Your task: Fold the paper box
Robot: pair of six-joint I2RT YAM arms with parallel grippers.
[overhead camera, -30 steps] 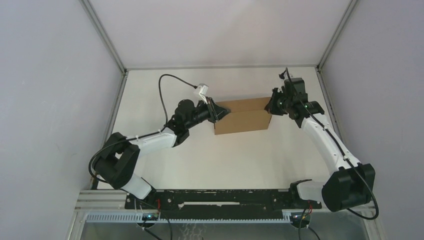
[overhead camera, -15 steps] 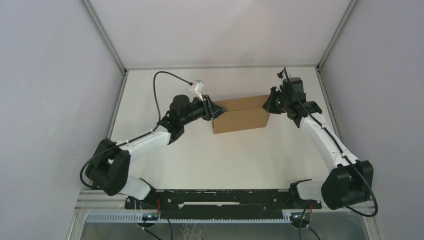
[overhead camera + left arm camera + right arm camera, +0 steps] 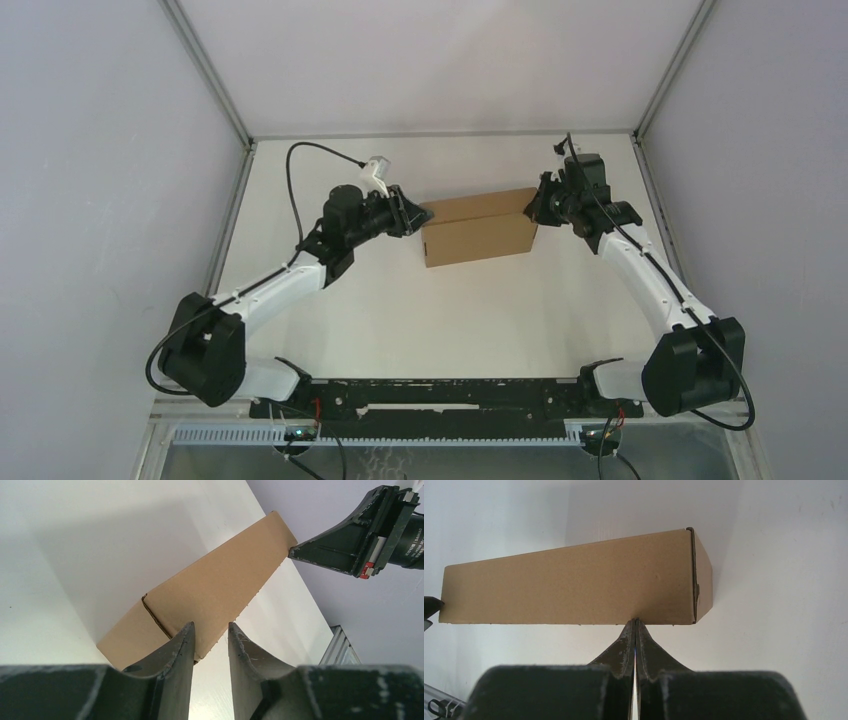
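Observation:
The paper box (image 3: pixel 478 232) is a closed brown cardboard block lying at the middle back of the white table. My left gripper (image 3: pixel 420 213) hovers just off its left end, open, with nothing between its fingers (image 3: pixel 186 635). In the left wrist view the paper box (image 3: pixel 215 587) stretches away beyond the tips of the left gripper (image 3: pixel 210 626). My right gripper (image 3: pixel 533 210) is shut, and its tips touch the box's right end. In the right wrist view the right gripper (image 3: pixel 636 621) meets the lower edge of the long paper box (image 3: pixel 574 582).
Grey enclosure walls and aluminium posts (image 3: pixel 240 130) close the table in at the back and sides. A black cable (image 3: pixel 300 165) loops above the left wrist. The black base rail (image 3: pixel 430 395) runs along the near edge.
My left gripper has opened and drawn back leftwards off the box's left end. The box and the right gripper shifted slightly to the left.

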